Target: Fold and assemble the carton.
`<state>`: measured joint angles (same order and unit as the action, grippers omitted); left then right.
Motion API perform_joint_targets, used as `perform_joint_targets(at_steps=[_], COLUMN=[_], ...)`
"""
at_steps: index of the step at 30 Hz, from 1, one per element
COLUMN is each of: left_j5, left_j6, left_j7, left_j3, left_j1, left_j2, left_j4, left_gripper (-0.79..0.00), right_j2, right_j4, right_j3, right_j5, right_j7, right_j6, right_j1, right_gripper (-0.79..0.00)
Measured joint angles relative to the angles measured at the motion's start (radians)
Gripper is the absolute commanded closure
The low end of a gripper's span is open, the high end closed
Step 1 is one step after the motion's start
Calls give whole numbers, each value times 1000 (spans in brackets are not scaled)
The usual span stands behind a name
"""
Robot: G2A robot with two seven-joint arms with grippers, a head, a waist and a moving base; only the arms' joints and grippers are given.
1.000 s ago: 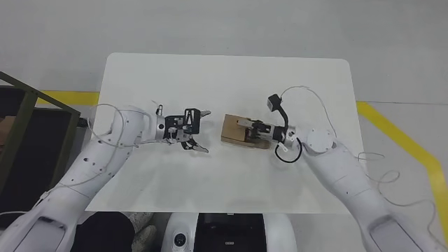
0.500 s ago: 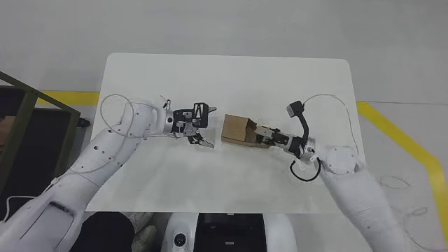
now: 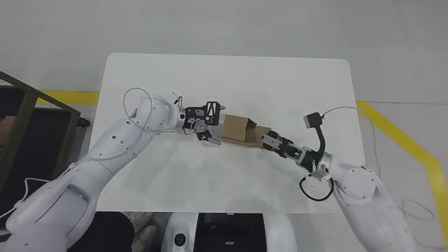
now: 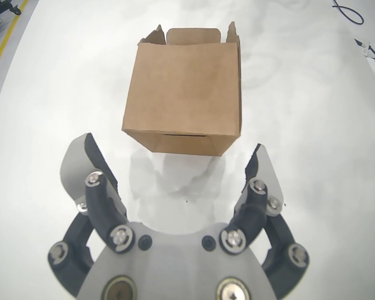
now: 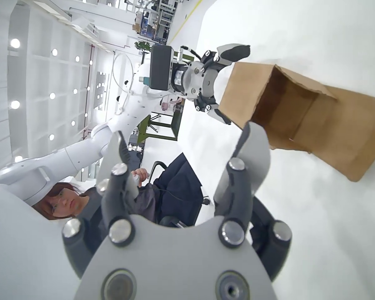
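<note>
Cardboard carton [image 3: 240,128] is seen lying on its side near the middle of the white counter [image 3: 294,84]. Its closed end is turned toward the left arm and its open end toward the right arm. From the open end a long flap [image 3: 262,137] is laid out flat on the counter. In the left wrist view a rounded flap [image 4: 193,35] is seen at the far end of the carton [image 4: 184,95], between two shorter side flaps with ragged edges. A thin slot [image 4: 183,135] is seen in the closed end.

The left jaws are held wide apart, level with the closed end and just beside it. In the left wrist view a strip of bare counter is seen between the fingertips [image 4: 92,145] and the carton, so no contact is shown there.

The right jaws are likewise held apart, raised well over the counter at the open end and just beside the long flap [image 5: 340,126]. One finger [image 5: 253,145] is seen in front of the carton's open rim; whether it touches the cardboard cannot be told. The shaded inside of the carton [image 5: 284,104] is seen through the opening.

A black cable [image 3: 318,122] is looped beside the right wrist. A yellow floor line [image 3: 395,126] and a dark frame [image 3: 24,112] are seen beyond the counter's sides.
</note>
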<state>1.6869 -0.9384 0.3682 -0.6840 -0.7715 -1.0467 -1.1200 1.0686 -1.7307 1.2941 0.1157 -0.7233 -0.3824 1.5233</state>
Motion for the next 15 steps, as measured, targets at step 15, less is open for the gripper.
perform_joint_targets(at_steps=[15], left_j5=[21], left_j6=[-3], left_j7=[78], left_j3=[52], left_j1=[43], left_j2=[-36], left_j4=[70], left_gripper=[-785], right_j2=[1], right_j4=[2], right_j3=[-11], right_j5=[3], right_j7=[4], right_j6=[35], right_j1=[-3], right_gripper=[0])
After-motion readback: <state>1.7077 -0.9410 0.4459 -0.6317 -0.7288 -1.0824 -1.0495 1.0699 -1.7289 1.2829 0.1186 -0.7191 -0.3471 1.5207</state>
